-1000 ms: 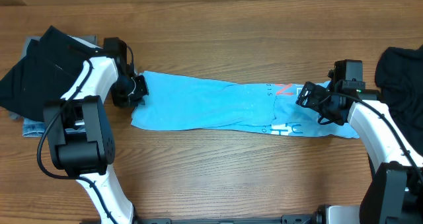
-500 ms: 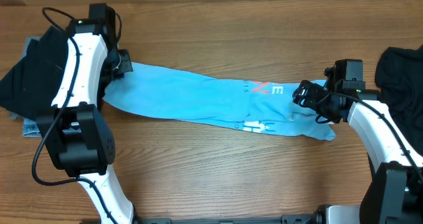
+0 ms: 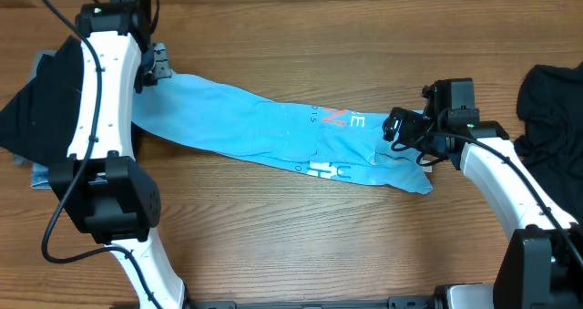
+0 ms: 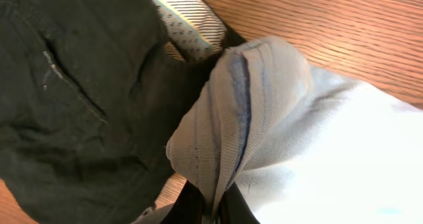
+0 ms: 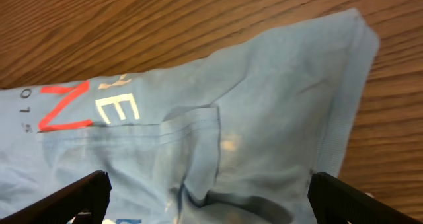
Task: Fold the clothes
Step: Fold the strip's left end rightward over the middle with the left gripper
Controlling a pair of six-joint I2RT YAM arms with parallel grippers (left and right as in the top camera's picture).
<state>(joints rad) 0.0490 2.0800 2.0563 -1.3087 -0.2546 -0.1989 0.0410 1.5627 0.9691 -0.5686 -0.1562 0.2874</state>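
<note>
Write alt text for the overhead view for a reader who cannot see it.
A light blue T-shirt lies stretched diagonally across a wooden table, its left end pinched in the left claw while the right claw hangs open over its other end. Dark garments sit at the left edge, more dark cloth at the right.

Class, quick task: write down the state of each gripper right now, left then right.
Left gripper: shut on the end of the blue T-shirt.
Right gripper: open, holding nothing.

Overhead looks straight down on the table (image 3: 273,227); both wrist views sit close over the T-shirt (image 5: 264,118).
</note>
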